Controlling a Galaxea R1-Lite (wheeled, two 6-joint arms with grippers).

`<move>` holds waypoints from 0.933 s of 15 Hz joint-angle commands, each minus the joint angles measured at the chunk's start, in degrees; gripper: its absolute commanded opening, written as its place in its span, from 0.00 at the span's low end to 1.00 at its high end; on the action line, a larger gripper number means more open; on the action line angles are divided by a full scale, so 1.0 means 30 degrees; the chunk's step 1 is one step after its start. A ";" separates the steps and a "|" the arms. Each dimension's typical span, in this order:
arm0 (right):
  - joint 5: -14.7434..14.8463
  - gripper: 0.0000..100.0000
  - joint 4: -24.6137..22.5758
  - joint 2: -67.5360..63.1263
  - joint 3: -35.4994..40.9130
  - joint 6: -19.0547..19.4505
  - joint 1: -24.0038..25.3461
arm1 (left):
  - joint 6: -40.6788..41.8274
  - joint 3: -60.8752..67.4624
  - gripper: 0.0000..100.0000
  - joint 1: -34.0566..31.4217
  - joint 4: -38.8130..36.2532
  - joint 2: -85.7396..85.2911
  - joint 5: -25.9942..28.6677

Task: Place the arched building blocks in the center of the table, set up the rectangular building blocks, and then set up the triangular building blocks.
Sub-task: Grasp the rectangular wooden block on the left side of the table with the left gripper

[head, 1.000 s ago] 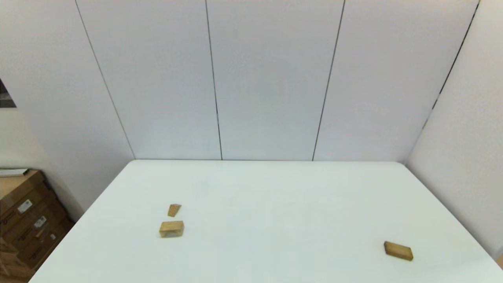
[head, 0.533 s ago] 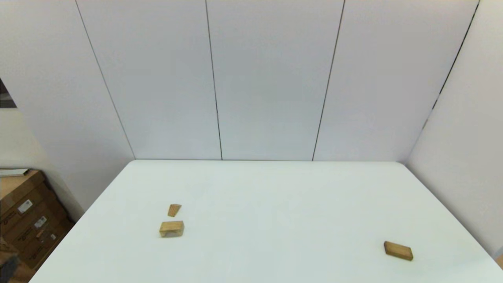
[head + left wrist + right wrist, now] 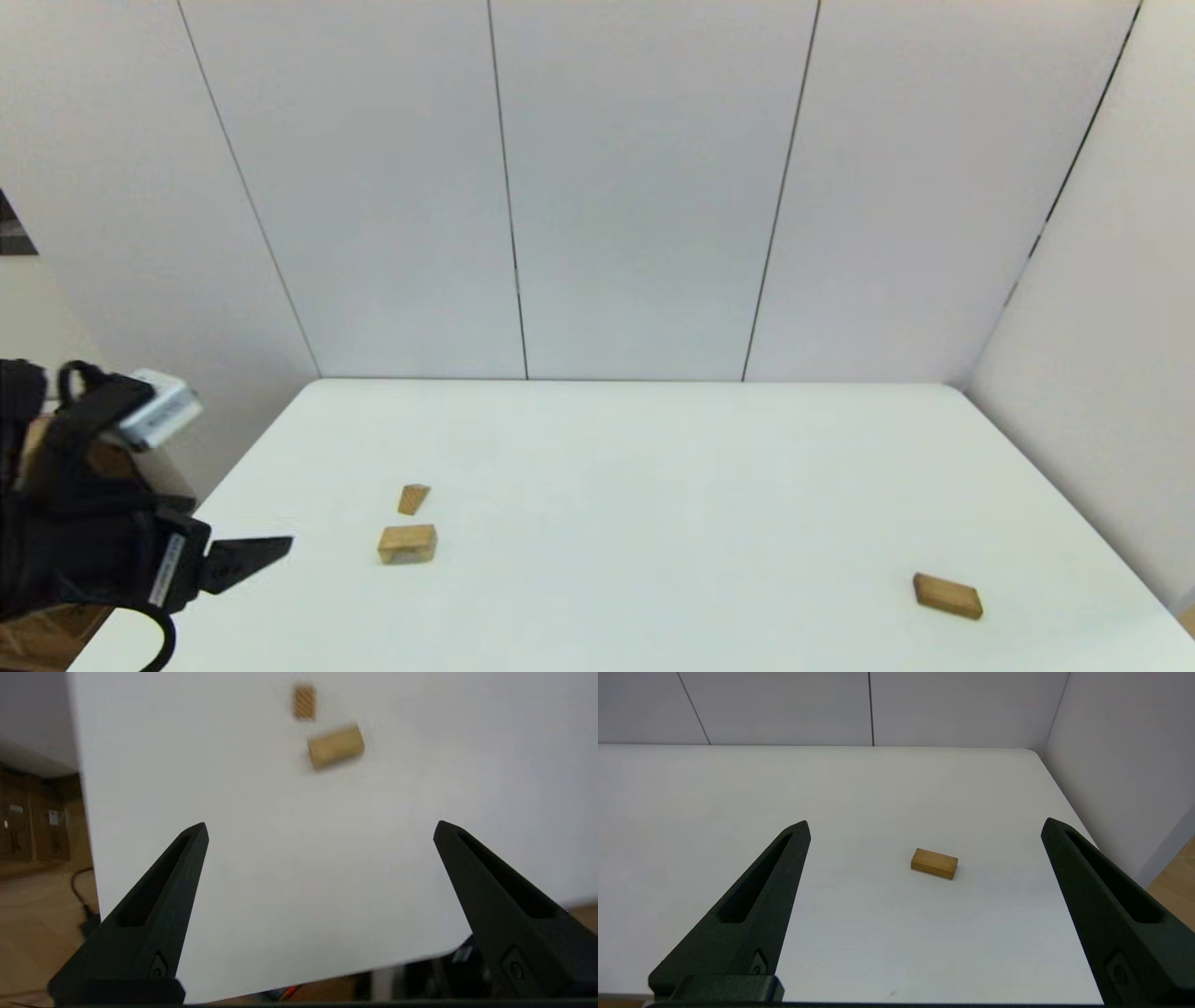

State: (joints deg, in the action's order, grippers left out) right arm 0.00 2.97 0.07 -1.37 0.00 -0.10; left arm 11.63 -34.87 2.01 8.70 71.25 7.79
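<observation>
left gripper (image 3: 271, 551) hangs over the bench's (image 3: 653, 467) left edge, jaws spread wide and empty, pointing toward the arched block (image 3: 407, 544). that chunky block lies flat on the left side, the little triangular wedge (image 3: 414, 498) just behind it but apart. the rectangular slab (image 3: 947, 596) lies flat far off on the right, well away from both. right gripper (image 3: 924, 826) is parked at the near edge (open too, facing the slab). step one looks barely begun: next, reach in, straddle the arched block, close, carry it to centre.
</observation>
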 commanded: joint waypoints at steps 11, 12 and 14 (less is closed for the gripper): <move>0.0000 1.00 0.0005 0.0005 -0.0014 0.0000 0.0003 | 1.0743 -0.6689 1.00 0.0472 0.1200 1.4950 0.2794; -0.0029 1.00 0.0005 0.0005 0.0016 0.0000 0.0003 | 1.1065 -0.7363 1.00 0.0501 0.1200 1.5770 0.2648; 0.0000 1.00 0.0005 -0.0024 0.0016 0.0000 0.0003 | 1.1709 -0.8300 1.00 0.0501 0.1142 1.7147 0.2589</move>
State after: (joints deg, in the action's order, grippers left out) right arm 0.00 2.97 0.07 -1.37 0.00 -0.10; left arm 44.87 -56.48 3.47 12.15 116.15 15.70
